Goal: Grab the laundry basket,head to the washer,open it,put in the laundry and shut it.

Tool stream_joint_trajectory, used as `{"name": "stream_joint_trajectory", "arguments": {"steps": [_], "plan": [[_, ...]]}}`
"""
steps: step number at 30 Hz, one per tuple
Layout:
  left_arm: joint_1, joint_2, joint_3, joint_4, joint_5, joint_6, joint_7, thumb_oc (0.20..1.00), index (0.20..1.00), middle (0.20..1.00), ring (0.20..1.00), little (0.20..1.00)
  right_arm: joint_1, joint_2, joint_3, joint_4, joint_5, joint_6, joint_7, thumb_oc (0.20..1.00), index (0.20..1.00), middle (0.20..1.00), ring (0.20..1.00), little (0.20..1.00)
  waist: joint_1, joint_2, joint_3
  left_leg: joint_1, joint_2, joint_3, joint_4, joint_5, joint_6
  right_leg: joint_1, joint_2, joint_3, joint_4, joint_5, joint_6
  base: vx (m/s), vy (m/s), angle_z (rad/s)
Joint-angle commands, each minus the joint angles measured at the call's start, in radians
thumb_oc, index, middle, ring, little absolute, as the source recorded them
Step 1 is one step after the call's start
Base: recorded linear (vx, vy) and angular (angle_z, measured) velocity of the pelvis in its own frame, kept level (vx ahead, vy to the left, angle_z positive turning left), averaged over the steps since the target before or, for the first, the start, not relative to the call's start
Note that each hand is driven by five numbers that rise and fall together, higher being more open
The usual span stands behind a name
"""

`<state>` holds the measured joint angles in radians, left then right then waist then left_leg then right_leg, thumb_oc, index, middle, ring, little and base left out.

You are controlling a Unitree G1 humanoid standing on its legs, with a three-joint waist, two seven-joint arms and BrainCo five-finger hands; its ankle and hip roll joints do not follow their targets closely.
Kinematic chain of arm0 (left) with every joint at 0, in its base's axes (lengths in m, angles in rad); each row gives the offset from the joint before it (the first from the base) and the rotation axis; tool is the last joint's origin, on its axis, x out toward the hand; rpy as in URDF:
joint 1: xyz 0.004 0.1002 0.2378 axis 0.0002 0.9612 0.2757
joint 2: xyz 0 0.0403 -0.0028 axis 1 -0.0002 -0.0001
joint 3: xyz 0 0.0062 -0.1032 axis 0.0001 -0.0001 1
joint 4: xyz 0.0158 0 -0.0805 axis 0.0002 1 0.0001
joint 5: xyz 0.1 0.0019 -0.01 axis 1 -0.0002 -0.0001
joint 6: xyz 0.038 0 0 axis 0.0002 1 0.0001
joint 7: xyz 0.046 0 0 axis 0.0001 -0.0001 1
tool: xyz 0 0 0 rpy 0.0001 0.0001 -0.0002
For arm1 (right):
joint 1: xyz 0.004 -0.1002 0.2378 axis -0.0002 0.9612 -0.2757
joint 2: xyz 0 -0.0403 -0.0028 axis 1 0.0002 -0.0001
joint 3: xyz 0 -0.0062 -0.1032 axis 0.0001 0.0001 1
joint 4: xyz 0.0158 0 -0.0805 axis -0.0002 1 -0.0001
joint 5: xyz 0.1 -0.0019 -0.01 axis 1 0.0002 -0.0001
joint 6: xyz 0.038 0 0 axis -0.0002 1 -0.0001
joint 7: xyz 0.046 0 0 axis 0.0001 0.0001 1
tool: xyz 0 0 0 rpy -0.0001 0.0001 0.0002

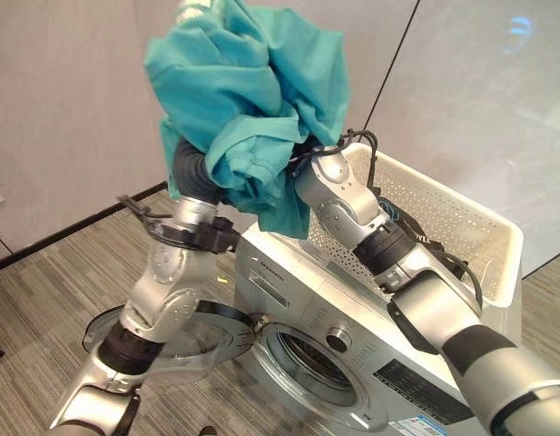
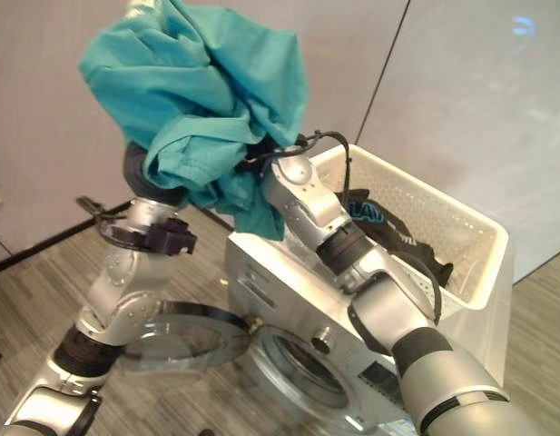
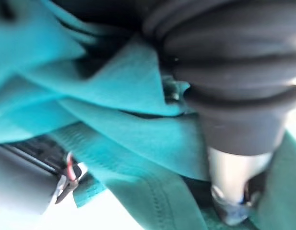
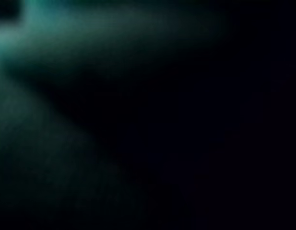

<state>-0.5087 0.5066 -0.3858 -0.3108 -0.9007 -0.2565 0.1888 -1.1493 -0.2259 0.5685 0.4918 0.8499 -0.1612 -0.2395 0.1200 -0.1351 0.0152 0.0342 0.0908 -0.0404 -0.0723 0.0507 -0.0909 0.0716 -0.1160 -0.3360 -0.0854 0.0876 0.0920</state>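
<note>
While bunched into a loose, puffy ball, held high above the washer (image 1: 352, 300): teal garment (image 1: 248, 82), soft knit cloth, matte, heavily creased, with a stitched hem showing in the left wrist view. Long axis of the bundle roughly upright, widest at the top, narrowing to a hanging tail that points down toward the near corner of the washer's top. No touch between that tail and the machine, as far as can be seen.

Left robot hand (image 1: 193, 173) pushed up into the underside of the bundle, dark ribbed cover showing, the rest buried in cloth; released or grasping, cannot tell. Right robot hand (image 1: 305, 148) tucked into the cloth from the other side, just a dark patch visible at the edge of the folds; state likewise impossible to tell. Dim teal folds across the right wrist view.

Below, washer in smooth silver-grey casing, boxy, front-loading. Round glass door (image 1: 202, 336) with a dark rim swung wide open to the robot's left, standing upright on its side hinge. Circular drum opening (image 1: 311, 363) exposed, ringed in metal.

On top of the washer, laundry basket (image 1: 461, 227): white plastic, rectangular, walls perforated with small holes. Dark clothes (image 2: 388, 227) heaped inside it. Striped grey wood-look floor (image 1: 44, 300) beneath.
</note>
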Motion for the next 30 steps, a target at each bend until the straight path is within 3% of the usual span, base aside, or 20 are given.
{"name": "stream_joint_trajectory", "arguments": {"steps": [1, 9, 10, 11, 12, 13, 15, 17, 18, 24, 28, 30], "plan": [[-0.096, 0.039, -0.113, -0.025, -0.083, 0.016, -0.13, 1.0, 1.0, 1.0, 1.0, 1.0, -0.058, -0.033, 0.055, -0.05, -0.024, -0.009, 0.081, 0.2, 0.2, 0.2, 0.2, 0.2, -0.006, 0.024, -0.036, 0.017, -0.007, 0.013, 0.028, -0.072, 0.049, -0.005, -0.057, 0.036, 0.15, -0.124, 0.054, 0.0, 0.0, 0.0], [-0.154, 0.145, -0.28, -0.043, -0.168, 0.054, -0.197, 1.0, 1.0, 1.0, 1.0, 1.0, -0.055, -0.091, 0.13, -0.052, -0.082, -0.02, 0.13, 0.2, 0.2, 0.2, 0.2, 0.2, -0.011, 0.038, -0.037, 0.026, -0.004, 0.019, 0.049, -0.083, 0.049, 0.004, -0.059, 0.034, 0.162, -0.13, 0.055, 0.0, -0.001, 0.0], [-0.165, 0.154, -0.307, -0.042, -0.176, 0.059, -0.205, 0.435, 0.435, 0.435, 0.435, 0.435, -0.063, -0.098, 0.144, -0.05, -0.098, -0.023, 0.139, 0.2, 0.2, 0.2, 0.2, 0.2, -0.011, 0.04, -0.039, 0.027, -0.004, 0.02, 0.051, -0.084, 0.049, 0.007, -0.059, 0.034, 0.159, -0.131, 0.055, 0.0, 0.0, 0.0], [-0.17, 0.158, -0.31, -0.04, -0.182, 0.06, -0.208, 0.2, 0.2, 0.2, 0.2, 0.2, -0.06, -0.102, 0.146, -0.05, -0.097, -0.025, 0.138, 0.2, 0.2, 0.2, 0.2, 0.2, -0.011, 0.04, -0.038, 0.028, -0.004, 0.021, 0.052, -0.085, 0.048, 0.008, -0.059, 0.034, 0.158, -0.131, 0.056, 0.0, 0.0, 0.0], [-0.159, 0.16, -0.324, -0.038, -0.19, 0.06, -0.206, 0.2, 0.2, 0.2, 0.2, 0.2, -0.05, -0.114, 0.152, -0.062, -0.097, -0.029, 0.146, 0.329, 0.329, 0.329, 0.329, 0.329, -0.011, 0.039, -0.038, 0.029, -0.003, 0.022, 0.053, -0.085, 0.048, 0.013, -0.057, 0.033, 0.154, -0.131, 0.056, 0.0, 0.0, 0.0], [-0.159, 0.163, -0.332, -0.041, -0.191, 0.063, -0.209, 0.2, 0.2, 0.2, 0.2, 0.2, -0.049, -0.123, 0.159, -0.065, -0.101, -0.031, 0.149, 0.567, 0.567, 0.567, 0.567, 0.567, -0.011, 0.04, -0.04, 0.031, -0.003, 0.021, 0.051, -0.084, 0.047, 0.015, -0.057, 0.032, 0.152, -0.131, 0.056, 0.0, 0.0, 0.0], [-0.155, 0.164, -0.336, -0.052, -0.191, 0.064, -0.212, 0.2, 0.2, 0.2, 0.2, 0.2, -0.045, -0.128, 0.155, -0.074, -0.111, -0.038, 0.143, 0.611, 0.611, 0.611, 0.611, 0.611, -0.013, 0.041, -0.04, 0.034, -0.002, 0.023, 0.044, -0.082, 0.046, 0.017, -0.055, 0.031, 0.147, -0.132, 0.056, 0.0, 0.0, 0.0], [-0.147, 0.151, -0.332, -0.044, -0.189, 0.066, -0.211, 0.2, 0.2, 0.2, 0.2, 0.2, -0.033, -0.133, 0.148, -0.087, -0.117, -0.041, 0.146, 0.824, 0.824, 0.824, 0.824, 0.824, -0.015, 0.041, -0.041, 0.039, -0.002, 0.024, 0.037, -0.081, 0.045, 0.02, -0.054, 0.029, 0.144, -0.132, 0.056, 0.0, 0.0, 0.0], [-0.145, 0.15, -0.332, -0.045, -0.189, 0.066, -0.211, 0.2, 0.2, 0.2, 0.2, 0.2, -0.03, -0.131, 0.144, -0.089, -0.12, -0.043, 0.144, 1.0, 1.0, 1.0, 1.0, 1.0, -0.015, 0.041, -0.041, 0.041, -0.002, 0.025, 0.035, -0.081, 0.045, 0.021, -0.054, 0.029, 0.142, -0.131, 0.057, 0.0, 0.0, 0.0], [-0.105, 0.128, -0.3, -0.05, -0.205, 0.063, -0.207, 0.2, 0.2, 0.2, 0.2, 0.2, -0.023, -0.143, 0.131, -0.107, -0.127, -0.047, 0.148, 1.0, 1.0, 1.0, 1.0, 1.0, -0.017, 0.035, -0.047, 0.047, -0.002, 0.029, 0.023, -0.079, 0.045, 0.025, -0.054, 0.031, 0.136, -0.131, 0.057, 0.0, 0.0, 0.0], [0.011, 0.1, -0.206, -0.057, -0.243, 0.051, -0.223, 0.2, 0.2, 0.2, 0.2, 0.2, -0.058, -0.284, 0.137, -0.144, -0.125, -0.062, 0.175, 1.0, 1.0, 1.0, 1.0, 1.0, -0.016, 0.013, -0.051, 0.048, -0.003, 0.018, 0.012, -0.075, 0.042, 0.029, -0.051, 0.029, 0.126, -0.128, 0.057, 0.0, 0.0, 0.0], [0.076, 0.152, -0.159, -0.094, -0.257, 0.048, -0.235, 0.2, 0.2, 0.2, 0.2, 0.2, -0.067, -0.388, 0.122, -0.16, -0.119, -0.078, 0.179, 1.0, 1.0, 1.0, 1.0, 1.0, -0.011, 0.009, -0.059, 0.043, -0.005, 0.011, 0.011, -0.074, 0.041, 0.034, -0.05, 0.022, 0.11, -0.126, 0.056, 0.0, 0.0, 0.0]]}}
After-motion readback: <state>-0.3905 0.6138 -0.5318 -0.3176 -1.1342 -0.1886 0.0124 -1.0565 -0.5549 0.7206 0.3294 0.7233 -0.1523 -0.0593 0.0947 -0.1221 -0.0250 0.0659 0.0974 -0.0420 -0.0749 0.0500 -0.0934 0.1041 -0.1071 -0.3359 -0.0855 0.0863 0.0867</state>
